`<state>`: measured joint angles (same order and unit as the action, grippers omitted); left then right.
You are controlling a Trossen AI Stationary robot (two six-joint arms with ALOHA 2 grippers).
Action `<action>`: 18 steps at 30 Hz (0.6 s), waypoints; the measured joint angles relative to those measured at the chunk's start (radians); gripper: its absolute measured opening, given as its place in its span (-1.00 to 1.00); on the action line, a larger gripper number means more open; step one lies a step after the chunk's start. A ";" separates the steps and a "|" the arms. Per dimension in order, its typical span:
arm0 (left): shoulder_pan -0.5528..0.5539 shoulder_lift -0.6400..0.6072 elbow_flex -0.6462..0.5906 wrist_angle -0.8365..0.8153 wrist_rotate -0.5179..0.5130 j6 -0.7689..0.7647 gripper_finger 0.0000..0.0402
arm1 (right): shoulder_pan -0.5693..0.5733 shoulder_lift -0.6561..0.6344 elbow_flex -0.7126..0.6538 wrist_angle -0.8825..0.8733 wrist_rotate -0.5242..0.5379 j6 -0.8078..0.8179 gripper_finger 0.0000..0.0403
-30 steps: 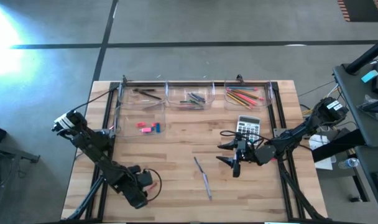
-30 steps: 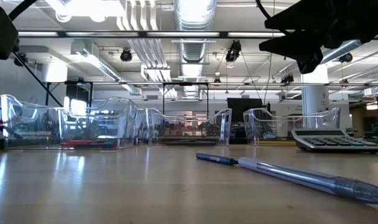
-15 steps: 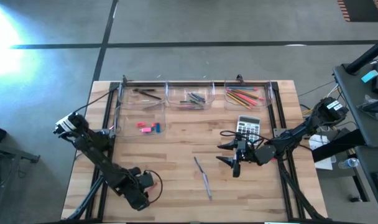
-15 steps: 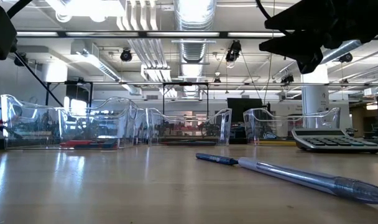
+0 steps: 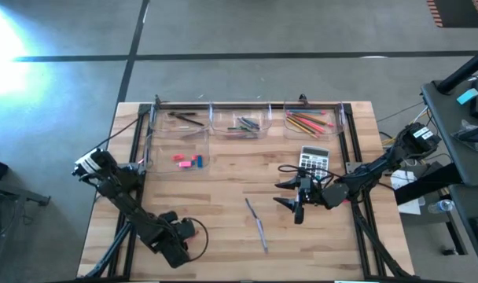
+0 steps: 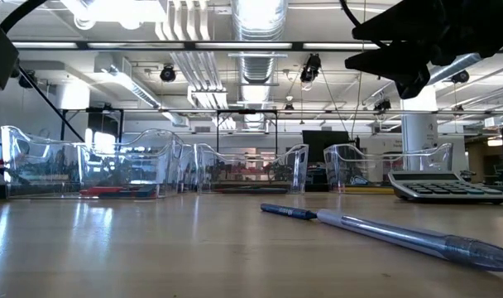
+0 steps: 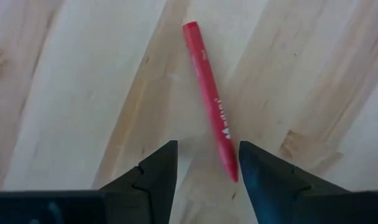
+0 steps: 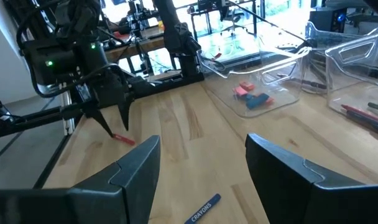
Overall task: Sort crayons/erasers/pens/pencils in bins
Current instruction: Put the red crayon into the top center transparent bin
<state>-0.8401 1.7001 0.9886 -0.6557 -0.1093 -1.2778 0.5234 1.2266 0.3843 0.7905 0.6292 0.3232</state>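
- Left wrist view: left end effector (image 7: 203, 171) is low over the counter (image 7: 64, 93), fingers apart, straddling the near end of a red crayon (image 7: 209, 99) lying flat on the wood. No contact that I can see; the crayon tip sits in the gap, nearer one finger.
- Step in hand, as I judge it: picking up the crayon at the front-left of the counter. Next move calls for dropping the last bit, centring the stick between the fingers, and closing. It's thin and round, so it could roll or get nudged by the nearer finger.
- High view: left end effector (image 5: 174, 245) is at the front-left corner; the crayon is partly hidden under it there.
- Right end effector (image 5: 295, 202) hovers mid-right, just in front of the calculator (image 5: 314, 159), fingers apart, holding nothing. Looks like it's waiting.
- Counts:
  - bins (image 5: 246, 123): 4 clear trays, three in a row along the far edge, one in front of the leftmost.
  - erasers (image 5: 187, 161): pink plus blue chunks in the front-left bin, roughly 3; can't separate them reliably.
  - pencils (image 5: 310, 122): a bundle in the far-right bin, too tangled to count.
  - Far-left and middle bins hold dark and mixed sticks; count unclear.
  - Loose on the counter: 1 pen (image 5: 260, 232), 1 short blue crayon (image 5: 250, 207) just beyond it, 1 red crayon.
  - Calculator: 1.
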 joint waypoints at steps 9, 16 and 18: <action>-0.001 0.040 0.002 0.029 0.000 0.000 -0.22 | 0.000 0.000 0.000 -0.001 0.000 0.002 0.11; 0.001 0.076 -0.008 -0.001 0.035 0.000 -0.25 | 0.000 0.000 0.000 -0.001 0.000 0.003 0.11; 0.001 0.077 -0.008 -0.007 0.037 0.000 -0.31 | 0.000 0.000 0.000 -0.001 0.000 0.003 0.11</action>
<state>-0.8391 1.7771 0.9803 -0.6630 -0.0726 -1.2778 0.5236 1.2266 0.3843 0.7895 0.6294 0.3260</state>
